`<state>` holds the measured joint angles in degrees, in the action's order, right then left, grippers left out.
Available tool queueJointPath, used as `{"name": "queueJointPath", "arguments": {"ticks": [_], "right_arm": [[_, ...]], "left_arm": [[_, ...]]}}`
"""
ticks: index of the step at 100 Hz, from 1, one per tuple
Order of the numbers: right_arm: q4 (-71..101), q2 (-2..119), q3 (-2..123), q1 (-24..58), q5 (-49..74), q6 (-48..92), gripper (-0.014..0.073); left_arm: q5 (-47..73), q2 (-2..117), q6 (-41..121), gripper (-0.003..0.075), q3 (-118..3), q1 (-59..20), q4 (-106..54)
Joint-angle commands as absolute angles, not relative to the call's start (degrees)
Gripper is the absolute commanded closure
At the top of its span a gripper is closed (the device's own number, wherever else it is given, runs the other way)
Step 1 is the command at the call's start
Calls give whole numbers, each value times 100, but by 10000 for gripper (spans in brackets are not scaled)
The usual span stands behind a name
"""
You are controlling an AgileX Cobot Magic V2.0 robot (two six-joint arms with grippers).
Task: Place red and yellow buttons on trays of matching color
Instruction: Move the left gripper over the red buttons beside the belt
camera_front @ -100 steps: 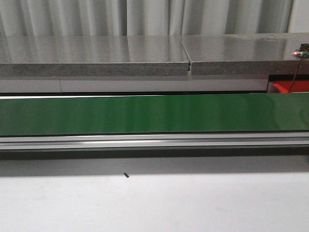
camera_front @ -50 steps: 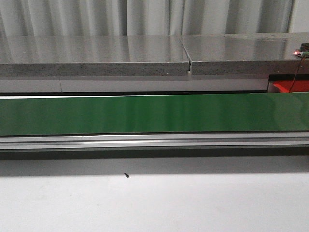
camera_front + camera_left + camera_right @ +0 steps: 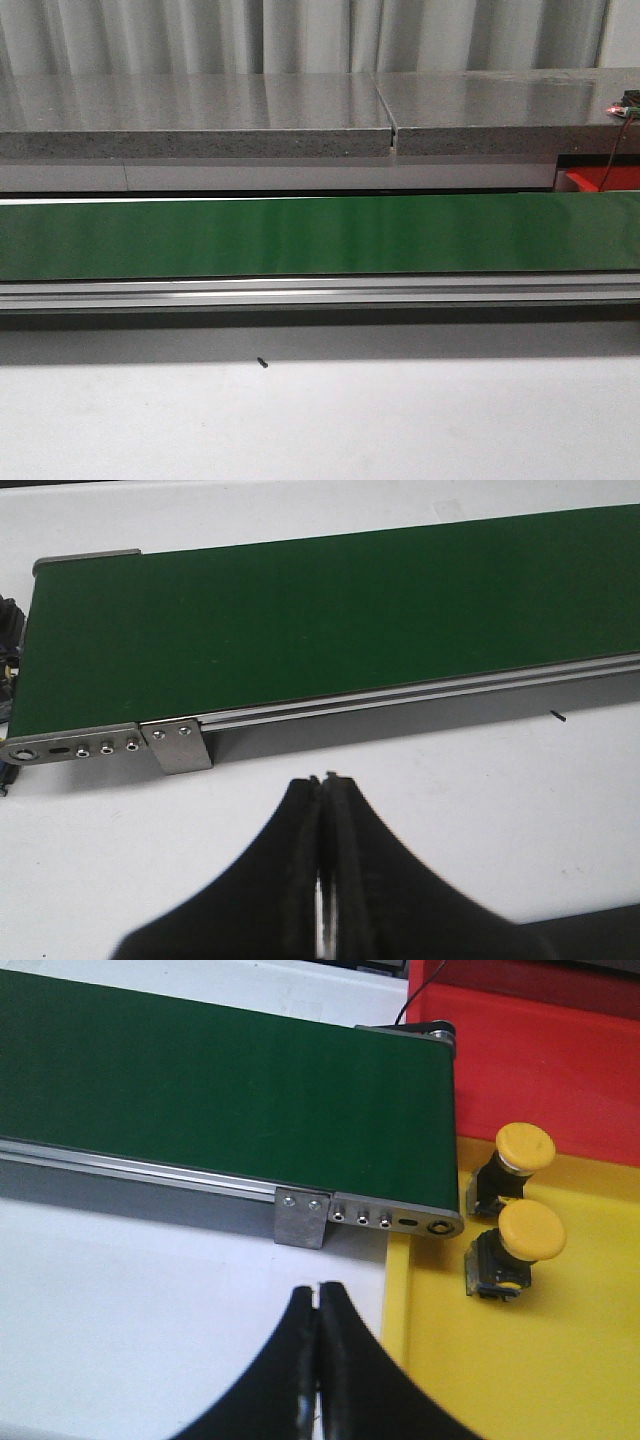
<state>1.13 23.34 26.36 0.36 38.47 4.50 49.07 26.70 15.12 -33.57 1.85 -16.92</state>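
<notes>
Nothing has moved since the earlier frames; the green belt (image 3: 320,235) is bare. Both grippers, left (image 3: 323,785) and right (image 3: 318,1295), have fingers closed and empty. Two yellow buttons (image 3: 515,1222) already lie in the yellow tray (image 3: 520,1370), nearer the right arm.

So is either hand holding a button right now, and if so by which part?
No, nothing is held. The left hand and right hand are both shut on nothing, above the white table. Two yellow buttons lie in the yellow tray.
</notes>
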Motion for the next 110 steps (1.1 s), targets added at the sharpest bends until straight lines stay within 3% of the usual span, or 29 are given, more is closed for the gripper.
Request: {"name": "queueJointPath", "arguments": {"ticks": [1, 35, 95, 103, 110], "right_arm": [[116, 2364, 2771, -10, 3494, 455, 659], [116, 2364, 2771, -10, 3494, 455, 659], [116, 2364, 2771, -10, 3494, 455, 659], [116, 2364, 2771, -10, 3494, 455, 659], [116, 2364, 2771, -10, 3494, 455, 659]], "left_arm": [[4533, 2693, 1510, 741, -3506, 133, -1836], [4467, 2923, 1510, 741, -3495, 284, -1696], [3813, 4572, 1180, 738, -4094, 1927, -1607], [3810, 4779, 1180, 697, -4295, 2163, -1607], [3788, 4962, 1180, 601, -4442, 2318, -1618]]}}
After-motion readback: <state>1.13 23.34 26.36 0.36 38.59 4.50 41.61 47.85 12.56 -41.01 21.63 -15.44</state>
